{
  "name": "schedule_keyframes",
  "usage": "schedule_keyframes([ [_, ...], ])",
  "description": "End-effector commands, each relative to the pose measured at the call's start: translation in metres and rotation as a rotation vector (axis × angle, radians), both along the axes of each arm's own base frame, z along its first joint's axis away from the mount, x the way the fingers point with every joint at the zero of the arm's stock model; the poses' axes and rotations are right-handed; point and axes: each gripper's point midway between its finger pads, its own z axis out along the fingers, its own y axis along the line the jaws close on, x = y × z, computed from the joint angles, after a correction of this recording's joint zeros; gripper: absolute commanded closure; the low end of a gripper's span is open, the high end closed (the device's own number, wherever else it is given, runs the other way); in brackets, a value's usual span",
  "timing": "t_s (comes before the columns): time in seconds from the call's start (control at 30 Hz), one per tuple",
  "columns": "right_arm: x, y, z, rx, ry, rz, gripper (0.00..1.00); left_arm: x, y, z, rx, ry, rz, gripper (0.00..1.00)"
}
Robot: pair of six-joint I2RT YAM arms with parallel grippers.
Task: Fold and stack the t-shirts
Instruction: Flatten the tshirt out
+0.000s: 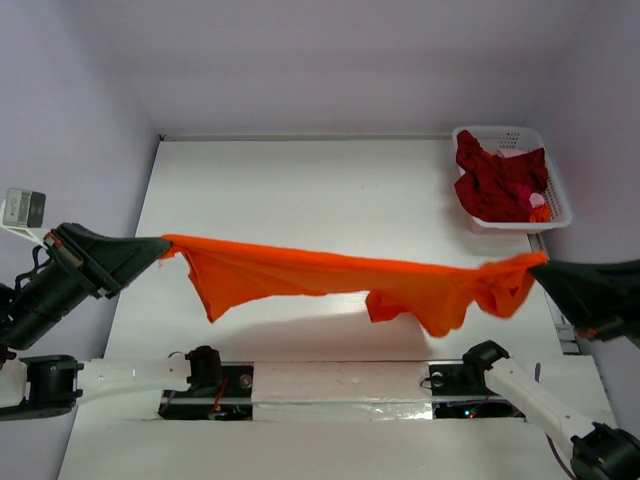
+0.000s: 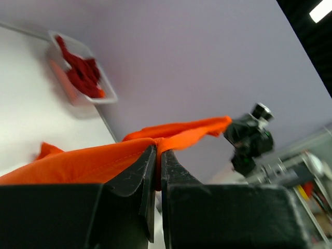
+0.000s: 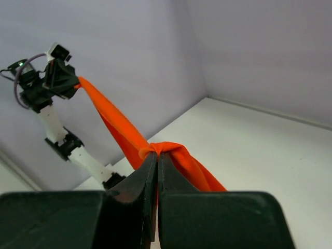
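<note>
Over the white tabletop [image 1: 300,190], my left tool [image 1: 163,244] and right tool [image 1: 545,262] each pinched the taut orange t-shirt [image 1: 330,272].

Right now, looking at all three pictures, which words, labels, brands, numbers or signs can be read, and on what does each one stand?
None: no text can be read in any view.
The bright orange cloth t-shirt, held between the left tool and the right tool: plain, no print visible.
The dark red cloth t-shirts in the white plastic lattice basket: too small to show any label.
</note>
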Motion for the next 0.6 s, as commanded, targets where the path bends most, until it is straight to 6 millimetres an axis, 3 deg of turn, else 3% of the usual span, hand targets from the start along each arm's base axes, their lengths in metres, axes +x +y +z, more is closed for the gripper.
schedule_keyframes([
  [0.0, -0.052, -0.012, -0.01, 0.015, -0.033, 0.084, 1.0, -0.052, 0.009, 0.023, -0.161, -0.063, -0.254, 1.0],
  [0.13, -0.099, -0.019, -0.01, 0.049, -0.106, 0.183, 1.0, -0.079, 0.028, 0.031, -0.221, -0.094, -0.329, 1.0],
  [0.23, -0.125, -0.027, -0.005, 0.086, -0.139, 0.216, 1.0, -0.096, 0.052, 0.037, -0.243, -0.113, -0.308, 1.0],
  [0.27, -0.14, -0.034, 0.001, 0.103, -0.174, 0.225, 1.0, -0.106, 0.071, 0.049, -0.28, -0.143, -0.302, 1.0],
  [0.33, -0.153, -0.038, 0.003, 0.119, -0.176, 0.242, 1.0, -0.113, 0.079, 0.05, -0.259, -0.143, -0.269, 1.0],
  [0.37, -0.156, -0.04, 0.009, 0.124, -0.187, 0.242, 1.0, -0.121, 0.097, 0.059, -0.293, -0.164, -0.254, 1.0],
  [0.47, -0.144, -0.036, 0.01, 0.113, -0.152, 0.226, 1.0, -0.11, 0.086, 0.052, -0.236, -0.117, -0.229, 1.0],
  [0.57, -0.112, -0.024, 0.009, 0.1, -0.111, 0.2, 1.0, -0.087, 0.059, 0.041, -0.18, -0.065, -0.206, 1.0],
])
